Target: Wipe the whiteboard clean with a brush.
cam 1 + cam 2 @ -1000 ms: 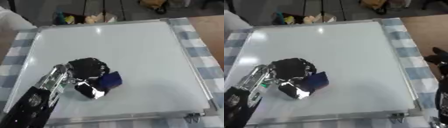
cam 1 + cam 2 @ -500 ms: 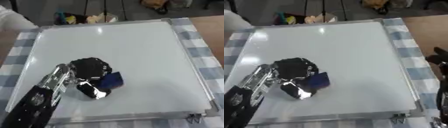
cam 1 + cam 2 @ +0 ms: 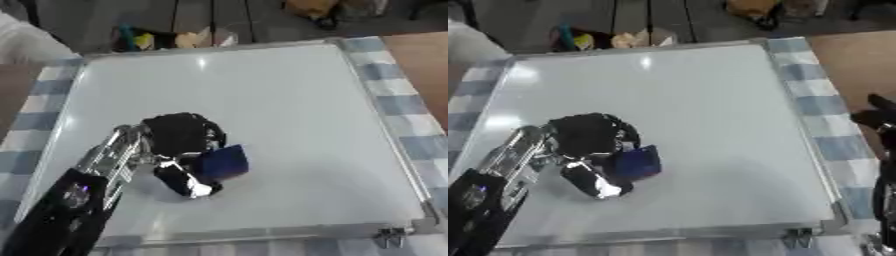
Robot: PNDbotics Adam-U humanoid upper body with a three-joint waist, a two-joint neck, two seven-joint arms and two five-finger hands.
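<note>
Left eye view shows, nearest of all, the robot's black and silver left arm coming up from the near left corner onto the large white rectangular whiteboard with a silver metal frame [image 3: 289, 90]. At its end the black left hand [image 3: 179, 137] sits on the near left part of the board, fingers and thumb curled round a dark blue block-shaped brush [image 3: 221, 161], which rests against the board surface just right of the palm. A small metal clip [image 3: 389, 235] hangs at the board's near right corner. Under the board lies a blue and white checked cloth [image 3: 402, 105], showing along the right and left edges. Over in the right eye view, the right hand [image 3: 877, 117] pokes in at the right edge, off the board; I cannot tell how its fingers stand. Beyond the far edge, small colourful items [image 3: 166, 39] lie on the floor.
</note>
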